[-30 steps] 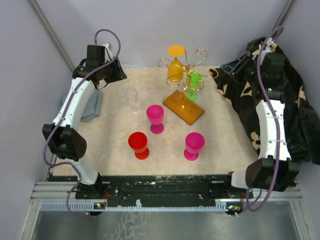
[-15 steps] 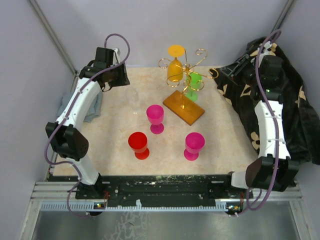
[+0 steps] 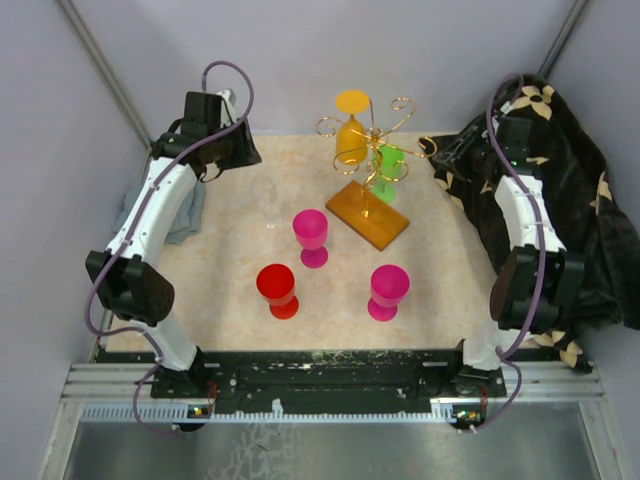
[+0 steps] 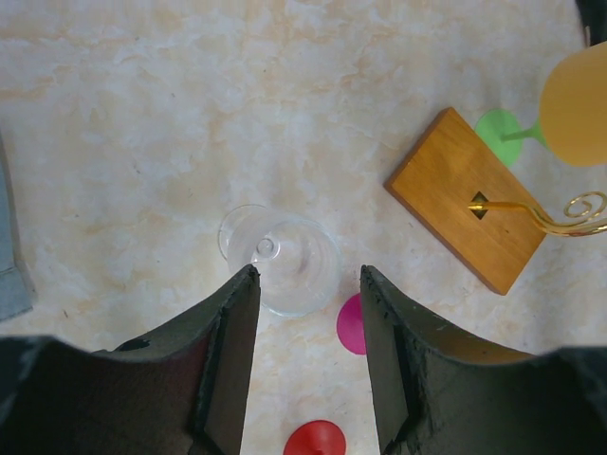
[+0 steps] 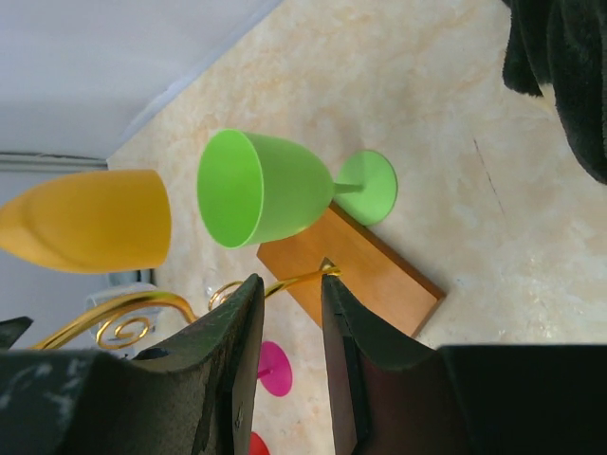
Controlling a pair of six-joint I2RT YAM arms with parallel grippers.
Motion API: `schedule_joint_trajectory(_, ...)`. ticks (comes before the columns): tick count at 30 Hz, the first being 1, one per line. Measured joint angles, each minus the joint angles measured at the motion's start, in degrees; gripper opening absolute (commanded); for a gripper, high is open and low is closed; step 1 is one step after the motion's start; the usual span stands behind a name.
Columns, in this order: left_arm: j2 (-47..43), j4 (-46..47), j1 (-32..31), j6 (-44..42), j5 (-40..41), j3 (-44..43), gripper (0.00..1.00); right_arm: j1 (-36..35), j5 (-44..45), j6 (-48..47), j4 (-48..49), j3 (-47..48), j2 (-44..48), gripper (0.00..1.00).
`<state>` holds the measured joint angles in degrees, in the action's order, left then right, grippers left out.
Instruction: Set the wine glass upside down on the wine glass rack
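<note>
The gold wire wine glass rack (image 3: 372, 150) stands on its amber-brown base (image 3: 367, 214) at the back middle. An orange glass (image 3: 350, 138) hangs upside down on it. A clear wine glass (image 3: 266, 198) stands upright left of the rack. My left gripper (image 3: 240, 152) hovers above it, open and empty; in the left wrist view the clear glass (image 4: 285, 261) lies just ahead of the gripper (image 4: 305, 277). My right gripper (image 3: 447, 152) is right of the rack, open a little and empty. In the right wrist view the gripper (image 5: 289, 282) faces the base (image 5: 365, 270) and a green glass (image 5: 266, 187).
Two magenta glasses (image 3: 311, 235) (image 3: 388, 290) and a red glass (image 3: 277, 290) stand upright in front of the rack. The green glass (image 3: 388, 165) stands beside the base. A dark floral cloth (image 3: 570, 200) covers the right side. A grey cloth (image 3: 185, 210) lies at the left edge.
My left gripper has barely moved. My right arm has swung left, lowering its gripper. The glasses have not moved.
</note>
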<state>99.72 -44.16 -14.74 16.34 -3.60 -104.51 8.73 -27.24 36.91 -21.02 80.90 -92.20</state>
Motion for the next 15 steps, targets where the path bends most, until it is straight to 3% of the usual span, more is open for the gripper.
schedule_joint_trajectory(15,-2.0,1.4,0.1,1.9,-2.7,-0.8,0.54,-6.7,0.2,-4.2,-3.7,16.9,-16.5,0.33)
